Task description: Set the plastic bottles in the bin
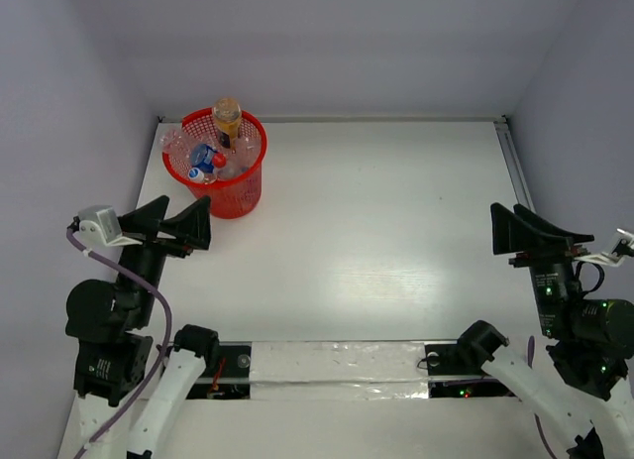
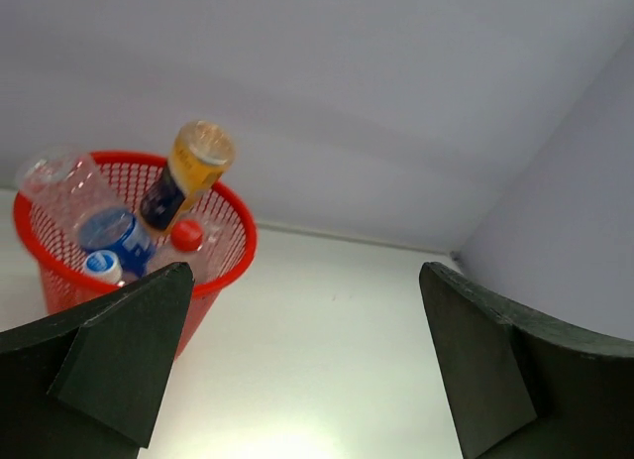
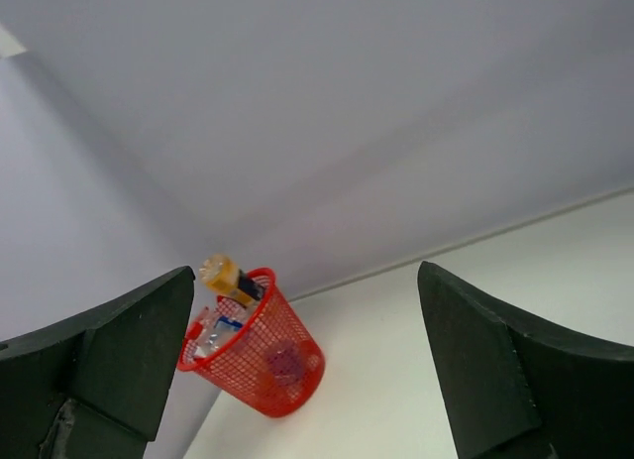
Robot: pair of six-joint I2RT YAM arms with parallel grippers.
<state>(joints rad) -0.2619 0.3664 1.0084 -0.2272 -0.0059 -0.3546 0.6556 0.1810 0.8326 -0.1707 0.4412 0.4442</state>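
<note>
Red mesh bin (image 1: 234, 195): upright at the far-left corner of the white table (image 1: 396, 241).

Contents: plastic bottles, heaped inside.
- orange-and-blue labelled bottle (image 1: 227, 115), leaning, its upper end above the rim
- clear bottle (image 1: 176, 140), against the left side
- blue-labelled bottle (image 1: 203, 157), with a red cap (image 1: 219, 161) beside it

Left gripper (image 1: 186, 203): jaws spread wide with nothing between them, near the bin's front wall.

Right gripper (image 1: 505, 211): jaws spread wide, empty, at the table's right edge, well apart from the bin.
</note>
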